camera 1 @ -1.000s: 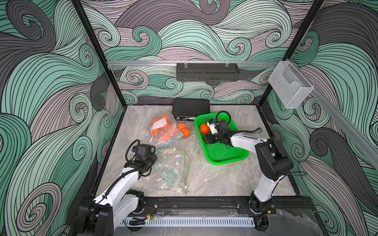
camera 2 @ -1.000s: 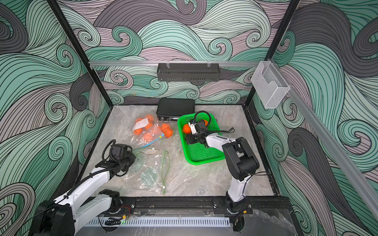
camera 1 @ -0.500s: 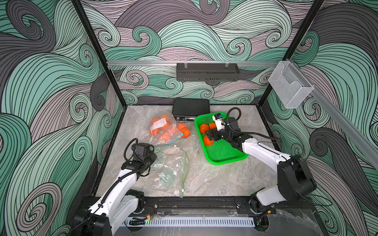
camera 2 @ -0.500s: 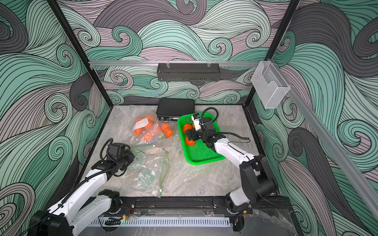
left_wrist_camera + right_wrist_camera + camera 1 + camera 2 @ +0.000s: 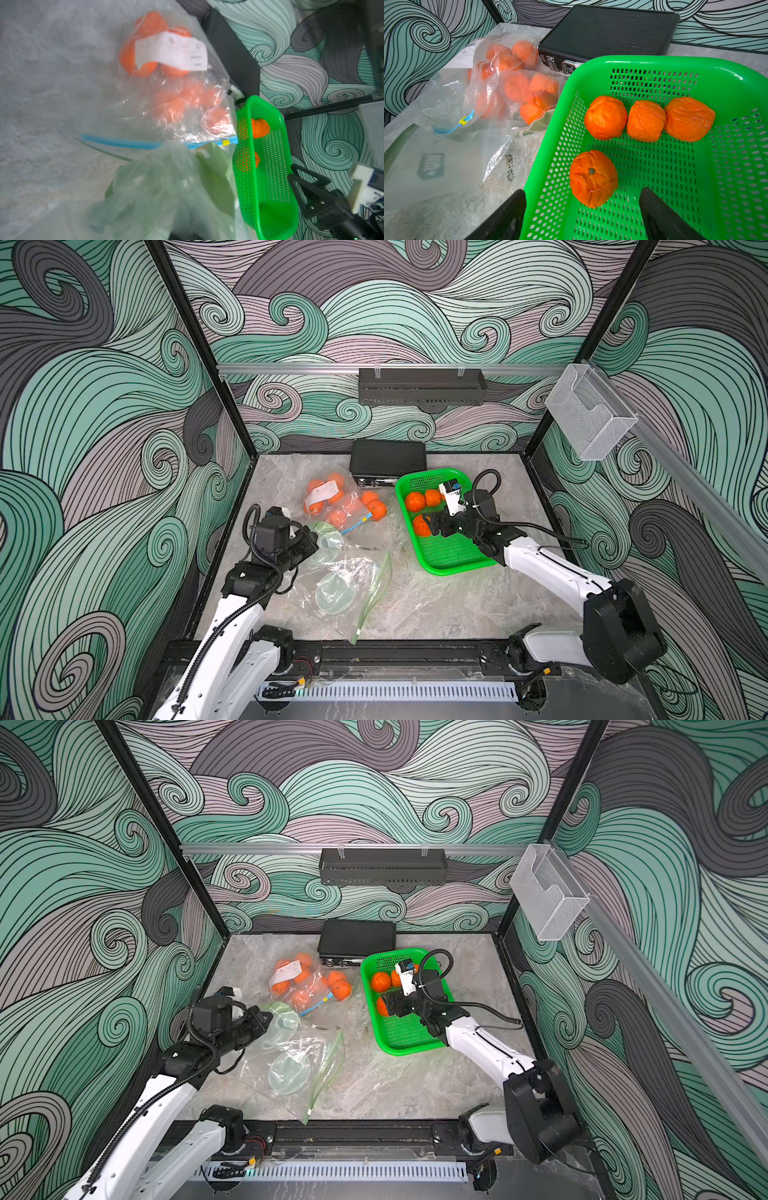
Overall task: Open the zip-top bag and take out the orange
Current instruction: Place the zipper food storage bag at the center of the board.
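Two arms are mounted at the near edge of the table (image 5: 436, 614). Nearest to them, one empty bag (image 5: 347, 593) is being lifted off the table, with a green zip strip (image 5: 374, 593) along one side. Nothing is contained in it. Its far end is bunched at the left gripper (image 5: 311, 540), which is clamped shut on the film.

Further back on the right, one green basket (image 5: 654, 62) is placed. Four oranges (image 5: 645, 120) are contained in it: three in a row at the far side and a lone orange (image 5: 592, 178) nearer. The right gripper (image 5: 583, 194) is positioned over the basket with its fingers spread wide; nothing is gripped.

Left of the basket, bagged oranges (image 5: 332, 497) are piled in clear bags. Their number cannot be told through the overlapping film.

One black case (image 5: 388, 456) is set against the back wall.
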Tool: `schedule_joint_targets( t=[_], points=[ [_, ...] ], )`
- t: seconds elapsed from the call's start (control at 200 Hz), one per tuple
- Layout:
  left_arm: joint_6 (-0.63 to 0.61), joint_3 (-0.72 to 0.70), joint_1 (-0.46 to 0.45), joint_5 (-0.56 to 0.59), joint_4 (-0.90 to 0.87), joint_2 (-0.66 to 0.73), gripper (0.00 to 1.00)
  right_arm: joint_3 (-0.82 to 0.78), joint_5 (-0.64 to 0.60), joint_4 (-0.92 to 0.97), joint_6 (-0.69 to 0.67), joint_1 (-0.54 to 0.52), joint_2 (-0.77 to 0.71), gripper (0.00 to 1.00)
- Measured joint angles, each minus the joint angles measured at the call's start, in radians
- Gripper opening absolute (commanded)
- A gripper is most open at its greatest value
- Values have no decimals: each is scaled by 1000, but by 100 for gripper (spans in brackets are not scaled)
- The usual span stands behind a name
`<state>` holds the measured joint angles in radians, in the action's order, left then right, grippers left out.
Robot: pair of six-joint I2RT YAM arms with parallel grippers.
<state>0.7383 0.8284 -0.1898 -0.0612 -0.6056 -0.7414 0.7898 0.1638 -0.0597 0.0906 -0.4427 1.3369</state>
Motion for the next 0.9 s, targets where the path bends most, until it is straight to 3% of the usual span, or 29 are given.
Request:
schedule_joint_targets(
  t=[0.15, 0.22, 0.245, 0.295, 0.325, 0.34, 0.48, 0.62, 0.726, 0.901],
  points=[
    [-38, 193, 4, 254, -29, -74, 1, 0, 3, -10, 0, 0, -2, 85],
    [-68, 270, 19, 399, -11, -141, 8, 0, 12, -11, 2, 0, -2, 84],
    [-79, 293, 29, 443, -2, -169, 22, 0, 15, -11, 3, 0, -2, 85],
    [-100, 336, 58, 503, 3, -226, 75, 0, 20, -11, 3, -1, -3, 85],
    [-115, 363, 79, 534, 5, -264, 95, 0, 21, -11, 3, -1, -4, 84],
    [-119, 378, 91, 550, 3, -285, 98, -1, 21, -11, 3, -1, -6, 84],
    [-171, 524, 164, 666, -60, -462, 98, -2, 29, -12, 3, -3, -16, 84],
    [-272, 595, 174, 687, -94, -469, 99, -3, 43, -13, -2, -14, -15, 81],
    [-337, 606, 175, 561, -97, -396, 93, -3, 78, -26, -16, -40, -13, 81],
    [-373, 597, 175, 222, -127, -282, 85, -3, 177, -81, -89, -150, -13, 83]
  ],
)
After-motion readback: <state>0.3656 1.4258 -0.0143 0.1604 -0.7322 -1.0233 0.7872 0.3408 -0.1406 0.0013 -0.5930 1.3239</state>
